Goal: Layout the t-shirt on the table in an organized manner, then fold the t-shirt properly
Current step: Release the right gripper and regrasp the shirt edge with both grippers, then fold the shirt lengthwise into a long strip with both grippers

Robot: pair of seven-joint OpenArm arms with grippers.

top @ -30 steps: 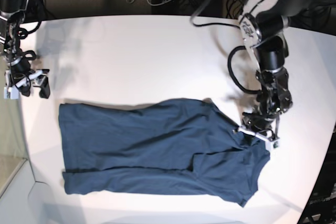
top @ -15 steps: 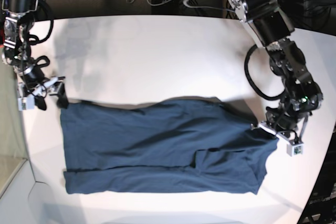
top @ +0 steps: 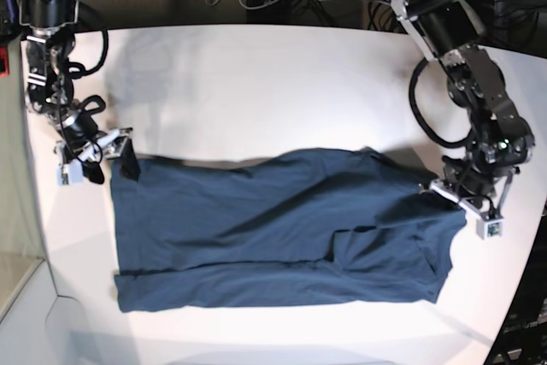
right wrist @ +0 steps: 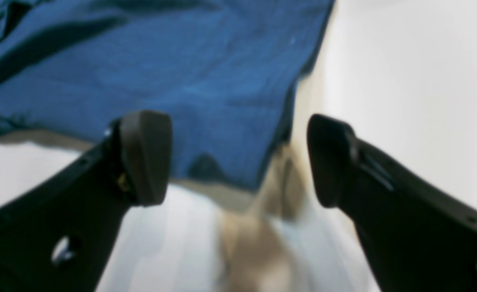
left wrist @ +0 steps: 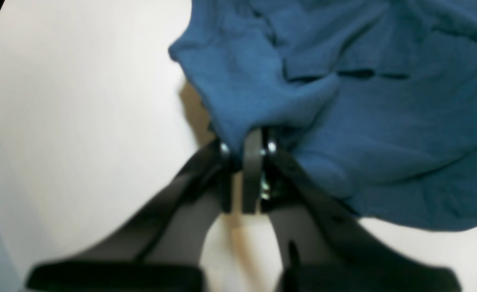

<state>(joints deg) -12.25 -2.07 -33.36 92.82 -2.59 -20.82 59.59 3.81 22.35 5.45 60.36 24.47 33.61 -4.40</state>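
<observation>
Since the earlier frame the t-shirt (top: 273, 232) had shifted rightward across the table (top: 256, 83), dragged by the left gripper (left wrist: 246, 148), clamped on cloth at the neck end. The right gripper (right wrist: 238, 158) stood wide apart at the hem corner. Tension should be kept even, the cloth low.
</observation>
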